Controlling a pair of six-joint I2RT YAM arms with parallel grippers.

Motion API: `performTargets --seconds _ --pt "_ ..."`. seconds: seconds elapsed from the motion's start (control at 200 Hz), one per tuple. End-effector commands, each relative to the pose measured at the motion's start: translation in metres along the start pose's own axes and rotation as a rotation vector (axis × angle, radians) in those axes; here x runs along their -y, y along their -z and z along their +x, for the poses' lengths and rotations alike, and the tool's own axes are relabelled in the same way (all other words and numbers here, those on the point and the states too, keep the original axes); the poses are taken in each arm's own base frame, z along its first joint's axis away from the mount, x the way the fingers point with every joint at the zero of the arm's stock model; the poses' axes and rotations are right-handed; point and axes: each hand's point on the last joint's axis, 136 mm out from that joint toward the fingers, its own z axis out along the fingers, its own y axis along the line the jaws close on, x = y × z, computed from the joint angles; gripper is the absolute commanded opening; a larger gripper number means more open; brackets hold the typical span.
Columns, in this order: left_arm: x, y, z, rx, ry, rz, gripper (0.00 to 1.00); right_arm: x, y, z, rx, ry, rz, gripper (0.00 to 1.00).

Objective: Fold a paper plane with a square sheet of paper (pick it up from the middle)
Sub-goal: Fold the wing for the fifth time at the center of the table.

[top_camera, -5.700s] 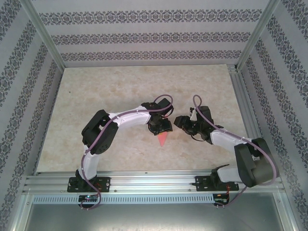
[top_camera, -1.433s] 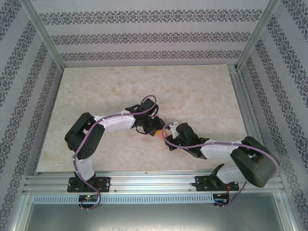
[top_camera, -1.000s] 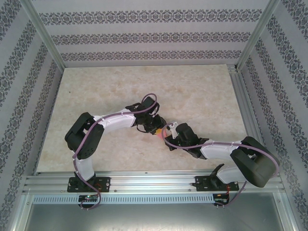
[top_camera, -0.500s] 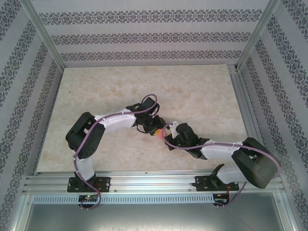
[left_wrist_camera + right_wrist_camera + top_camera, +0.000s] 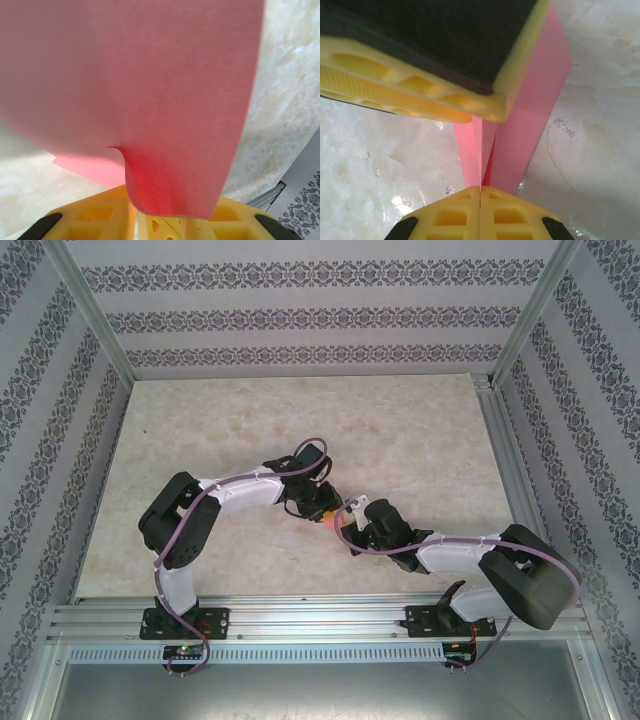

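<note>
**A:** Patterned walls (image 5: 300,320), pale marbled worktop (image 5: 400,430). Where's the paper plane (image 5: 333,521)?

**B:** Mid-worktop, between the two arm tips. On the left, the left gripper (image 5: 318,507) has its jaws drawn narrow on a curled fold of the pink paper.

**A:** Why both arms?

**B:** I'd judge one steadies the paper while the other sets the crease. On the right, the right gripper (image 5: 480,192) is closed tight on the folded spine, pressing the layers together.

Marble-look tabletop (image 5: 200,420), patterned wallpaper walls (image 5: 300,320), alu frame (image 5: 300,615).
</note>
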Motion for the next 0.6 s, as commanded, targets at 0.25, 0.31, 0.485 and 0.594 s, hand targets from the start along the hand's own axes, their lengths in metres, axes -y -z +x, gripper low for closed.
performTargets --seconds 0.25,0.31,0.485,0.594 --pt "-0.003 -0.008 -0.003 0.007 -0.031 -0.044 0.19 -0.002 0.010 -0.005 0.047 -0.037 -0.005 0.17" --pt "-0.002 -0.008 -0.004 0.007 -0.038 -0.048 0.20 -0.001 0.015 -0.005 0.058 -0.056 -0.014 0.22" --pt "0.000 -0.006 -0.005 0.010 -0.053 -0.050 0.19 0.017 0.027 -0.003 0.056 -0.286 -0.037 0.35" --pt "0.000 -0.005 -0.005 0.012 -0.060 -0.052 0.18 0.023 0.026 -0.002 -0.013 -0.472 -0.117 0.41"
